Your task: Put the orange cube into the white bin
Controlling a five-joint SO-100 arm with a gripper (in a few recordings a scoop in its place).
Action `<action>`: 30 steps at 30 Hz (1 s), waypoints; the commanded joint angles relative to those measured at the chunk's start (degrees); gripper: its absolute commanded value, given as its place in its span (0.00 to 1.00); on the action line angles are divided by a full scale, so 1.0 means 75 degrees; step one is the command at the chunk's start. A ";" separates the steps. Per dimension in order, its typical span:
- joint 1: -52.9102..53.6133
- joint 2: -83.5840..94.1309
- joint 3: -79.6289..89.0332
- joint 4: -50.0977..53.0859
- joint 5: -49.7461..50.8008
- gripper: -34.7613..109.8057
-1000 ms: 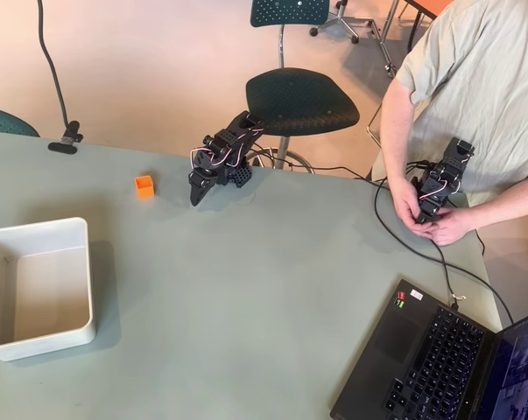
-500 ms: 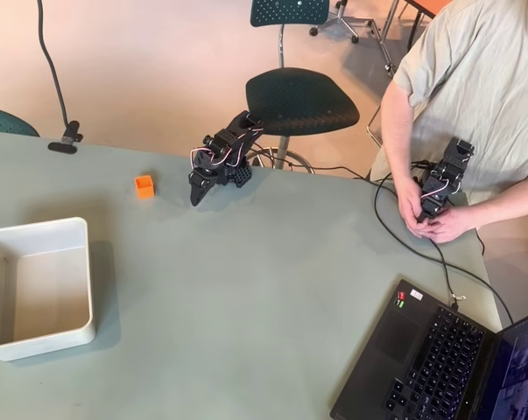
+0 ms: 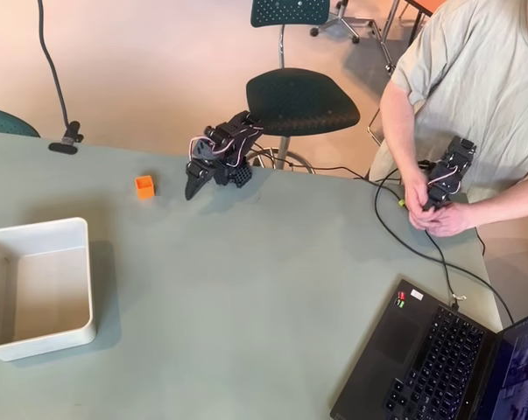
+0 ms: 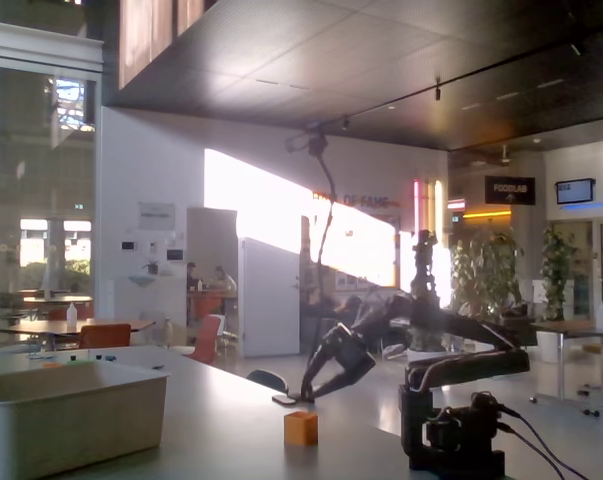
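Since the earlier frame the gripper (image 3: 192,186) has lifted a little and swung slightly toward the orange cube (image 3: 144,185), which has not moved. In the fixed view the gripper (image 4: 308,385) hangs with its fingers closed and nothing between them, higher than the cube (image 4: 301,427) and off to its right. The cube sits on the table (image 3: 246,289), near the gripper and well apart from the white bin (image 3: 80,289). Judged from here, the reach should open the fingers and centre them over the cube before descending, keeping them square to its sides.
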 commanded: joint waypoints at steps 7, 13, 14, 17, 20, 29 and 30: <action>0.1184 -0.4078 -0.4441 0.0609 -0.0023 0.23; 0.2719 -0.6973 -0.7277 0.2473 -0.0012 0.23; 0.2953 -0.7395 -0.7688 0.2871 -0.0012 0.23; 0.3469 -0.8367 -0.8719 0.3961 -0.0012 0.23; 0.3703 -0.9082 -0.9398 0.4875 0.0035 0.23; 0.4043 -0.9949 -0.9434 0.5543 0.0059 0.23; 0.4066 -1.0020 -0.9445 0.5508 0.0059 0.23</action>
